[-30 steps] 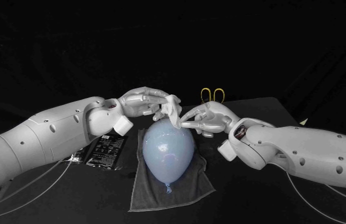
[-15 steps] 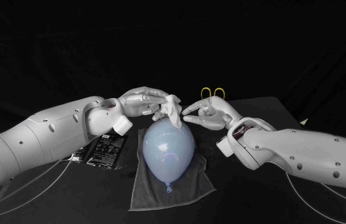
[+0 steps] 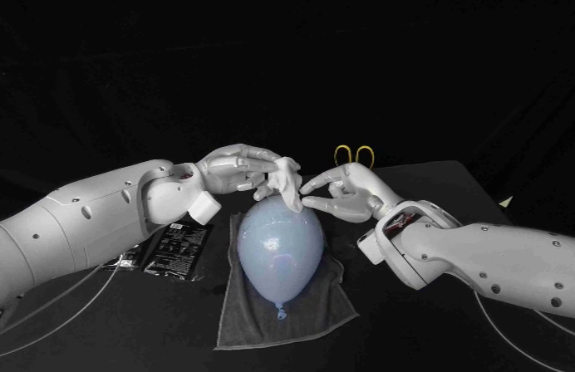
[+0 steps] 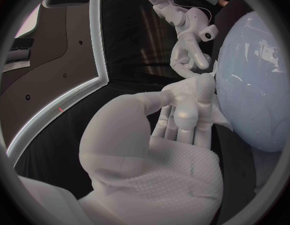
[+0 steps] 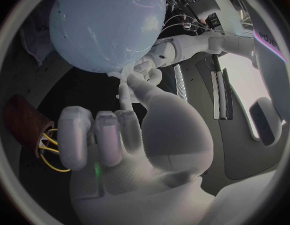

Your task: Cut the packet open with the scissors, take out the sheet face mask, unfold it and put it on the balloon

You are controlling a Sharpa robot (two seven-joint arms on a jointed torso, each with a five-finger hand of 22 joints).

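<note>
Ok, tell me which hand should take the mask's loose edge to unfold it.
Right. The left hand holds the mask above the balloon; the right hand looks free, close beside it.

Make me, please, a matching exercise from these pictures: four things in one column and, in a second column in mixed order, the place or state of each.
Things:
1. balloon
2. packet
3. scissors
4. sheet face mask

Places or states:
A. pinched by the left hand at the balloon's far end
B. yellow handles, farthest from the robot
C. lies on the grey cloth
D. black, flat beside the grey cloth, on the robot's left

Pairs: 1-C, 2-D, 3-B, 4-A
</note>
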